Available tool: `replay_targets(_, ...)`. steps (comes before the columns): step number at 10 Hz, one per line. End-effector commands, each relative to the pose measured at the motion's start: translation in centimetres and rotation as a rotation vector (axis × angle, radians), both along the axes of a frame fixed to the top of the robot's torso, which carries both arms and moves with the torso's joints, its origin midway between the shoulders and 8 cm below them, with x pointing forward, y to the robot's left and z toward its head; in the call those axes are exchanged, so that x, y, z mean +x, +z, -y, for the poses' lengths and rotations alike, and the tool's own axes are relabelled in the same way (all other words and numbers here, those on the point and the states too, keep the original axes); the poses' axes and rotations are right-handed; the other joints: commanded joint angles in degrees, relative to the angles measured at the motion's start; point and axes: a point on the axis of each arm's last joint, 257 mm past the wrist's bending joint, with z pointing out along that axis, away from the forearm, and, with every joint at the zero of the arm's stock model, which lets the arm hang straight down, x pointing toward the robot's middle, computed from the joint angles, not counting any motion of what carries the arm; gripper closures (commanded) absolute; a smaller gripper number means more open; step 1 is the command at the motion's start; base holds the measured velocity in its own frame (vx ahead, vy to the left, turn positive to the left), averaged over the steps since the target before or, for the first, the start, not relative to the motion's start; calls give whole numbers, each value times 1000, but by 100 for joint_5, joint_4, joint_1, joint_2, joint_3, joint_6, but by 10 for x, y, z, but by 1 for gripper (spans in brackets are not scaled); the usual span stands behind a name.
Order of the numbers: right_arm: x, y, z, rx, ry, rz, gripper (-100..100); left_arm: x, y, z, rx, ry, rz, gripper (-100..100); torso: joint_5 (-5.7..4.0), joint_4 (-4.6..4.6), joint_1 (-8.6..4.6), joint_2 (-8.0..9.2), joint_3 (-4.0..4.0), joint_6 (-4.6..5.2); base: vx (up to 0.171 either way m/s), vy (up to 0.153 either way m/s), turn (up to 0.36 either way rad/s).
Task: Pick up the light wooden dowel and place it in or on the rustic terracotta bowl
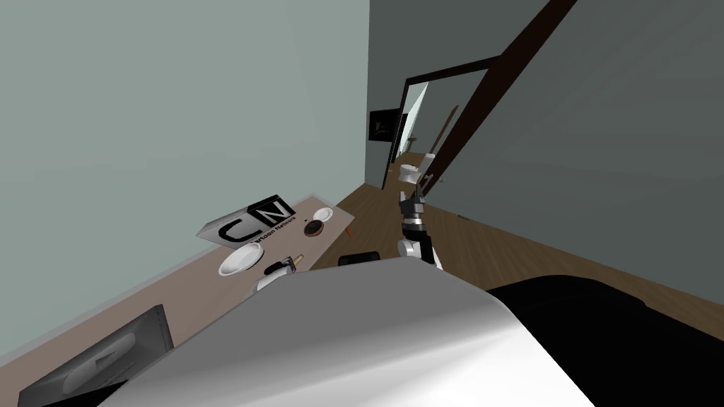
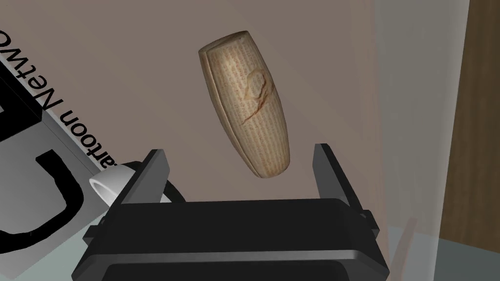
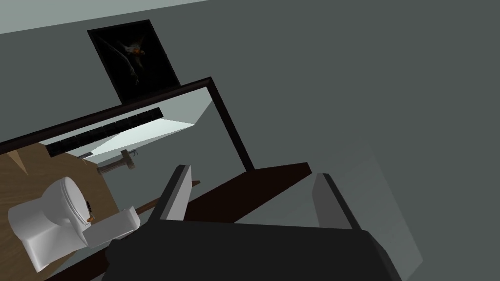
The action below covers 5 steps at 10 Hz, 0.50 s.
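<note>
The light wooden dowel point(image 2: 246, 105) is a short barrel-shaped piece lying flat on the beige tabletop point(image 2: 146, 73). My left gripper point(image 2: 239, 168) is open just above it, and the dowel's near end reaches in between the two fingers without touching them. From the head camera the dowel point(image 1: 298, 258) lies beside my left gripper point(image 1: 281, 267), near the table's front edge. The small dark brown bowl point(image 1: 314, 227) stands farther along the table, past the dowel. My right gripper point(image 1: 423, 182) is raised over the floor to the right, and its fingers point(image 3: 178, 195) stand open with nothing between them.
A box printed with "CN" point(image 1: 247, 219) lies against the wall. A white bowl point(image 1: 240, 260) sits next to it, close to my left gripper. A small white dish point(image 1: 324, 214) is beyond the brown bowl. A grey box point(image 1: 106, 360) sits at the table's near end.
</note>
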Motion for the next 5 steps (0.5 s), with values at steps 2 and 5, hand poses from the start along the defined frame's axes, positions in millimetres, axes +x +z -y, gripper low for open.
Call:
replay_targets(2,0,0,0,0,0,0,0,-21,-12,-6,-42,69,-43,-100,0,2,1,10,6,-1,87,-12,51)
replay_targets(5,0,0,0,0,0,0,0,-24,-13,-6,-47,78,-48,0,0,2,-1,13,7,0,66,-12,29)
